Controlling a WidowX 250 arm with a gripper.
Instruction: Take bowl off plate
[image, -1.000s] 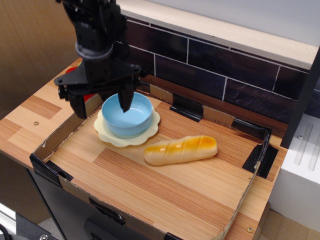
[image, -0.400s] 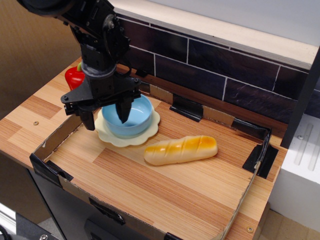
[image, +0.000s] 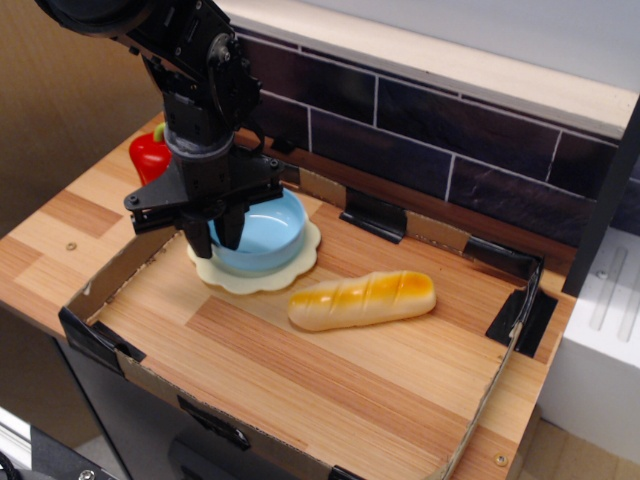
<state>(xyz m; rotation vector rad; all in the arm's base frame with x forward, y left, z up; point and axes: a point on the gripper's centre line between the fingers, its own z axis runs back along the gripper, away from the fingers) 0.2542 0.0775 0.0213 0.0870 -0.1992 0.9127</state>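
views: one fixed camera | position: raised, off the front corner of the wooden-topped counter (image: 330, 370) | facing: down and across toward the dark tiled back wall (image: 450, 140) | range: mid-close, whole cardboard-edged tray area in shot | shared coverage: none, single view

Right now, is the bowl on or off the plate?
On. The bowl sits upright on the plate, the tool at its near-left rim.
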